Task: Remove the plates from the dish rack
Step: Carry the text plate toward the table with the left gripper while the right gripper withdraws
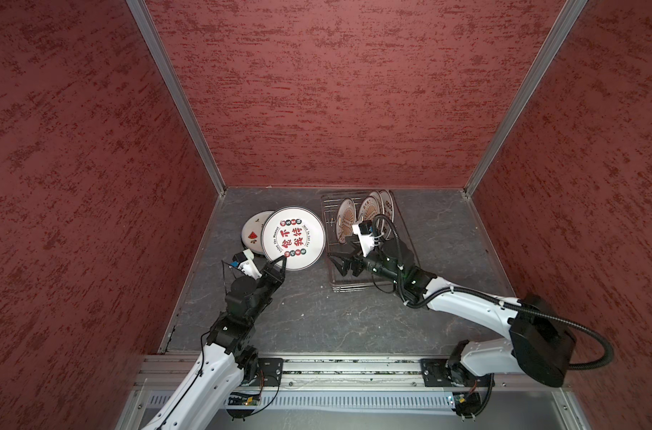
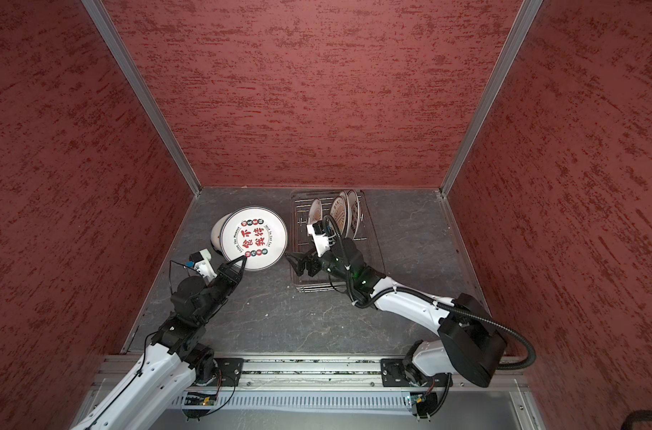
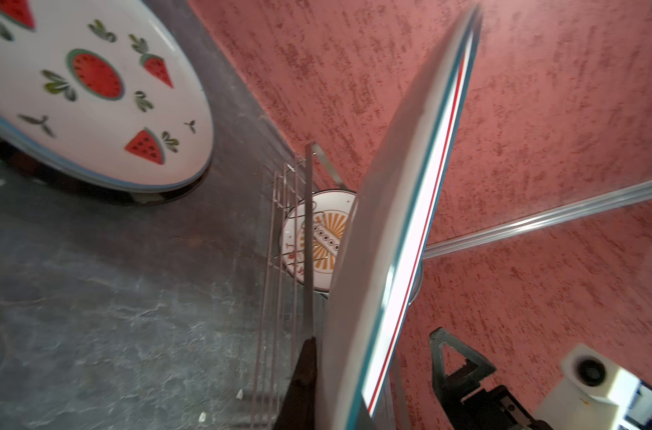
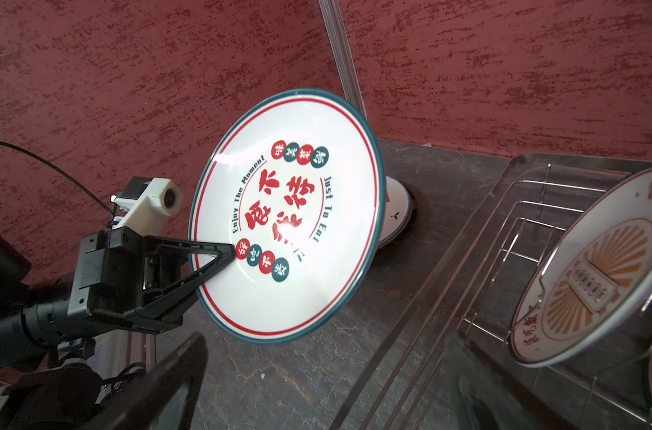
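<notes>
Fingers (image 4: pixel 209 257) of the left gripper (image 1: pixel 282 263) are clamped on the near rim of the lettered plate (image 1: pixel 293 238), which extends tilted beyond them toward the watermelon plate (image 1: pixel 251 229) lying left of the dish rack (image 1: pixel 354 288); the right gripper (image 1: pixel 334 263), spread and empty, is nearer the racked sunburst plates (image 1: pixel 344 219).

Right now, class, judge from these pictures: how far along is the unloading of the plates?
Done: the watermelon plate lies on the table, out of the dish rack. In hand: the left gripper holds the teal-rimmed plate above it; the right gripper is open and empty. Left: four plates stand in the rack.
</notes>
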{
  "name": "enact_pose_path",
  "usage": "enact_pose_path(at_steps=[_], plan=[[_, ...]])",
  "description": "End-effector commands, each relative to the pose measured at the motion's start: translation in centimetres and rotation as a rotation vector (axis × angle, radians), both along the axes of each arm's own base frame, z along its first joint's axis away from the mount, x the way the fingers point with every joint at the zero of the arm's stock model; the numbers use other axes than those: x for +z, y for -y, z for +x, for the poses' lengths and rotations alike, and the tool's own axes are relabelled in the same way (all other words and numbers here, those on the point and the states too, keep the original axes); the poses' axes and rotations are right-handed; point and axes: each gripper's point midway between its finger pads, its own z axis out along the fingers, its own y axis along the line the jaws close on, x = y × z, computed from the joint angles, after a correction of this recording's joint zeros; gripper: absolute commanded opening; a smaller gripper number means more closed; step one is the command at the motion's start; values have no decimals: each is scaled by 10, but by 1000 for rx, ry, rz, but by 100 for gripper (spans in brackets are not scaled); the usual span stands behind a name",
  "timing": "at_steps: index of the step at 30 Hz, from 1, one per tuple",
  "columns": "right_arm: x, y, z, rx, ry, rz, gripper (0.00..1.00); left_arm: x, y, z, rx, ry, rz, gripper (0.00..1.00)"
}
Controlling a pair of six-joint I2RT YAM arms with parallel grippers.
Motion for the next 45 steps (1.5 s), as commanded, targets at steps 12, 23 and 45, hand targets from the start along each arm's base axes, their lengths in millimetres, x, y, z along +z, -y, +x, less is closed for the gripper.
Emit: enact_pose_path(at_steps=[12,23,45], plan=[[-24,-38,17,27,-13,-97,99,-40,-16,-21,96,-273,-60,0],[-40,-52,16,53,-40,-145,99,-72,-14,-19,118,-403,-80,0],[-75,-86,12,93,-44,-342,99,-103,-15,-25,162,-548,-108,0]])
